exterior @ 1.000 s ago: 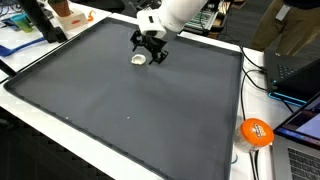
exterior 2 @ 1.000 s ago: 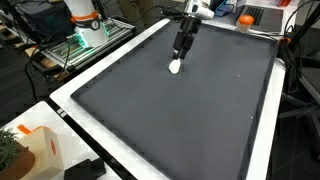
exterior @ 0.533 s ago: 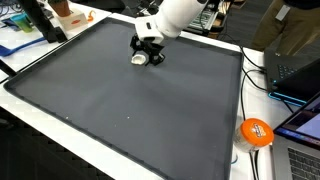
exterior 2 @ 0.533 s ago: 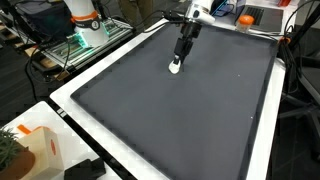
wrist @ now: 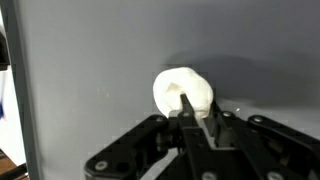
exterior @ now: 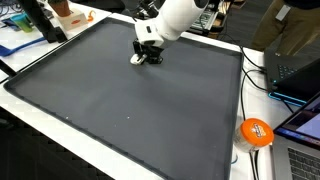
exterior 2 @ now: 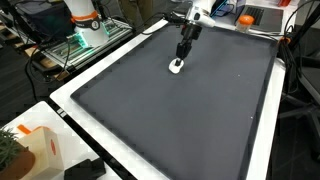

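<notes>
A small white ring (wrist: 180, 88) lies on the dark grey mat (exterior: 130, 100), towards its far side. It also shows in both exterior views as the white ring (exterior: 136, 57) and the white ring (exterior 2: 176, 68). My gripper (wrist: 197, 113) is down on it, its black fingers (wrist: 186, 108) pinched together on the ring's near wall. The arm reaches down from the back of the mat, so the gripper (exterior: 146, 54) hides part of the ring. Seen from the opposite side, the gripper (exterior 2: 180, 60) is tilted, down on the ring.
A white table border (exterior: 60, 125) frames the mat. An orange round object (exterior: 256, 131), cables and a laptop (exterior: 296, 72) sit beside one edge. A white and orange box (exterior 2: 36, 150) is at a near corner, and a robot base (exterior 2: 84, 20) stands behind.
The gripper has come down onto the white ring and its fingers have gone from wide apart to shut on the ring's wall. The ring has barely moved.
</notes>
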Robot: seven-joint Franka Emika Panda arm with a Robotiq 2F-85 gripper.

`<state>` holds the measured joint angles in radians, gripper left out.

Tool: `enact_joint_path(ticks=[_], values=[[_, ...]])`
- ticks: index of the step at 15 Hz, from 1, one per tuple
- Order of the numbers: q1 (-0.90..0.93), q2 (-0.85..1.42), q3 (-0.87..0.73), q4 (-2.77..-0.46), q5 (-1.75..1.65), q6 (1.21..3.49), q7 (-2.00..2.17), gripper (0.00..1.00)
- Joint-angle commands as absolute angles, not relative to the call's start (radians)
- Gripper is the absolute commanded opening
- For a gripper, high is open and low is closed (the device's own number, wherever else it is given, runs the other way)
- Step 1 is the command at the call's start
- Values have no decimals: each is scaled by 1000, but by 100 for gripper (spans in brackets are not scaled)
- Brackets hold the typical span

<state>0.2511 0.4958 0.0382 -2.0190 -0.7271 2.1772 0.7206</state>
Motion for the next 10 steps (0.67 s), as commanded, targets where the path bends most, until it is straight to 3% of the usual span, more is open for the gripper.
enact_joint_path(ticks=[1, 5, 10], values=[[231, 441, 74, -2047, -610, 2224, 666, 0], [229, 397, 84, -2058, -414, 2308, 598, 2], [253, 419, 20, -2042, -407, 2367, 649, 1]])
